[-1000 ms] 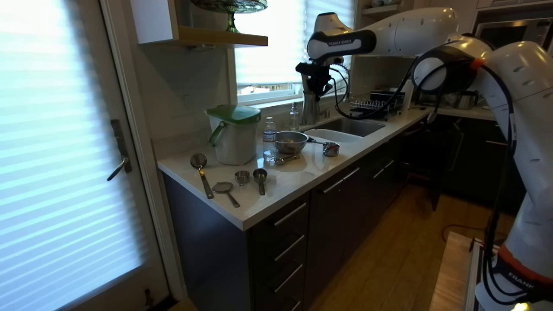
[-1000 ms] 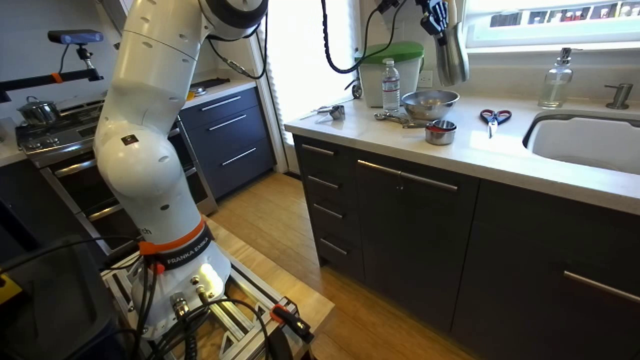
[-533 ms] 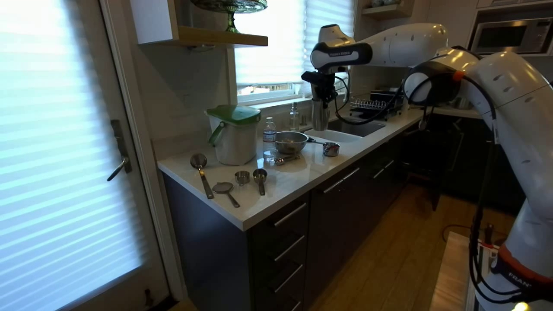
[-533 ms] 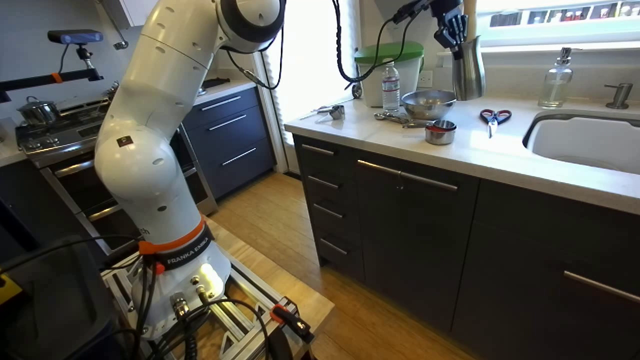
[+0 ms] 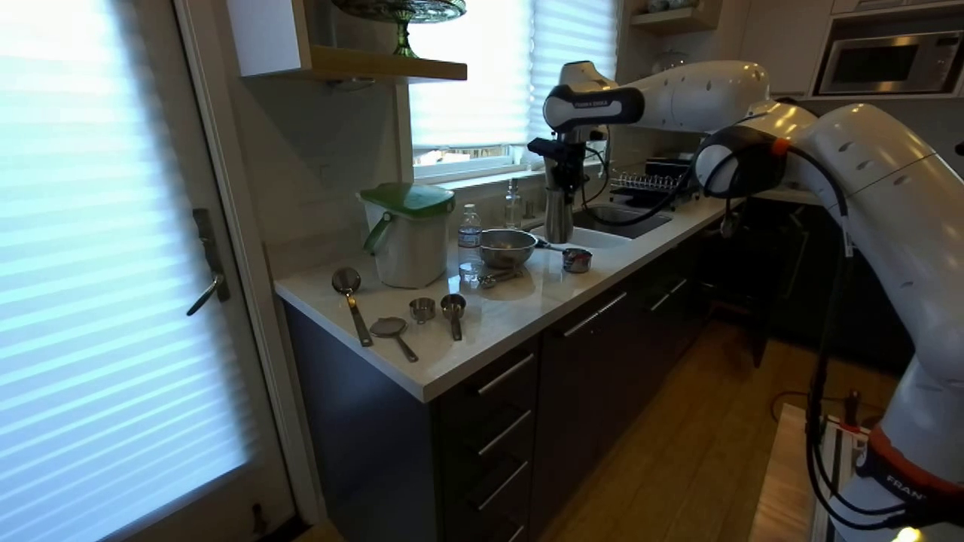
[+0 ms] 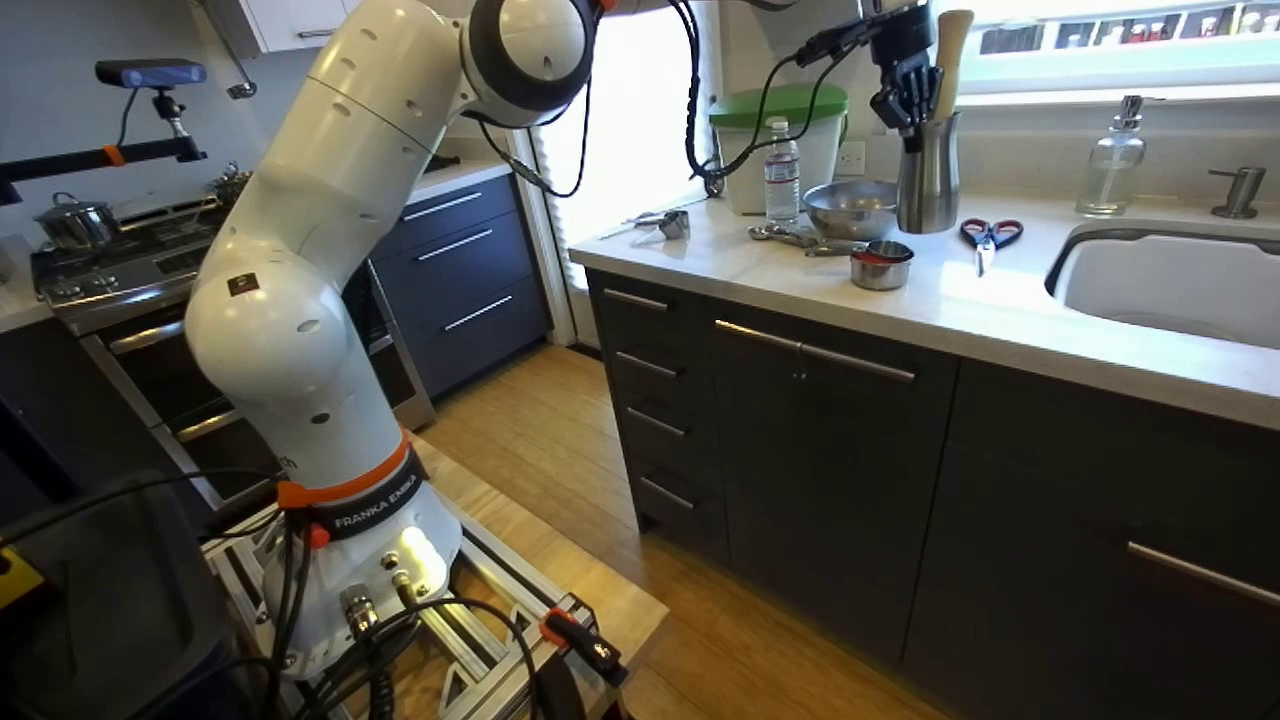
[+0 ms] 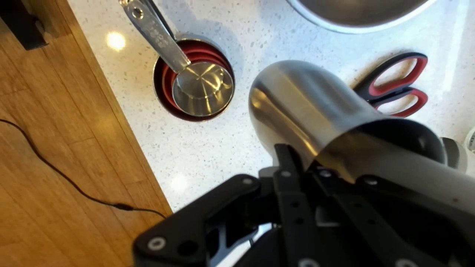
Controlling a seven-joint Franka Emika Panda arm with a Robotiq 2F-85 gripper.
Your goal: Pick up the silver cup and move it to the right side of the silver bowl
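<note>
Wrist view showed the fingers pinching the wall of the steel tumbler near its mouth, with a wooden rod sticking out of it. Over the past second the tumbler had come down and straightened from a lean to nearly upright. It was now held just to the right of the mixing bowl in both exterior views, low over the worktop (I could not tell whether its base had touched). That suggested the carry was nearly done, with setting down and letting go left. Nested measuring cups lay near and left of it, scissors to its right, so the base would need a spot between them.
</note>
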